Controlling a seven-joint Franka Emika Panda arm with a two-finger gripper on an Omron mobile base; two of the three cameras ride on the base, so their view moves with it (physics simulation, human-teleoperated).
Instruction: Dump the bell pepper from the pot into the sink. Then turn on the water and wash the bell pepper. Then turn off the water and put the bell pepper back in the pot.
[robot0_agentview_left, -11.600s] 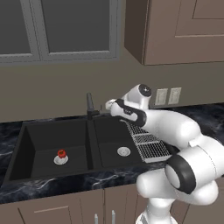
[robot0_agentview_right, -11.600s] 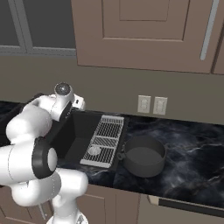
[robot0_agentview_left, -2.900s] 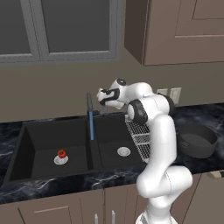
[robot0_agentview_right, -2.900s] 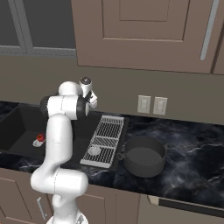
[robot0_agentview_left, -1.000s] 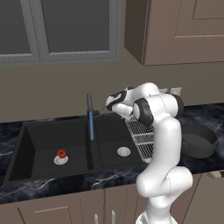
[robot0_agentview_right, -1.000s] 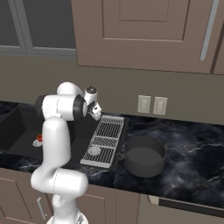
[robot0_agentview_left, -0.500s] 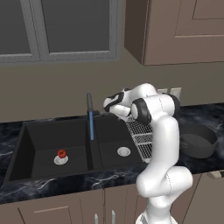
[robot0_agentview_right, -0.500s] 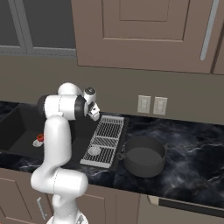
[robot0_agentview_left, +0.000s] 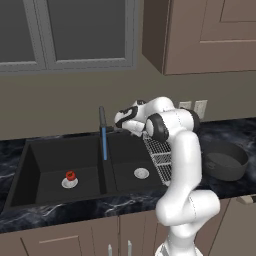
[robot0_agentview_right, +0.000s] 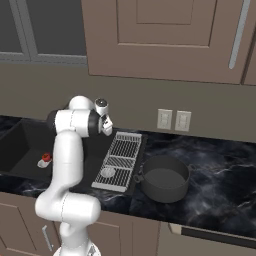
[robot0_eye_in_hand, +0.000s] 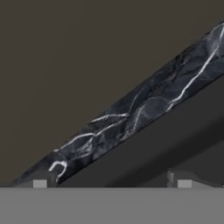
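Resting on the silver drain of the left basin of the matte black double sink (robot0_agentview_left: 30, 165), the tiny red rounded bell pepper (robot0_agentview_left: 70, 176) looks light, firm and wet-slick; pinching across its round sides seems best. A blue water stream (robot0_agentview_left: 104, 143) runs. The open, empty two-finger gripper (robot0_agentview_left: 120, 119) hovers well apart, up near the faucet.
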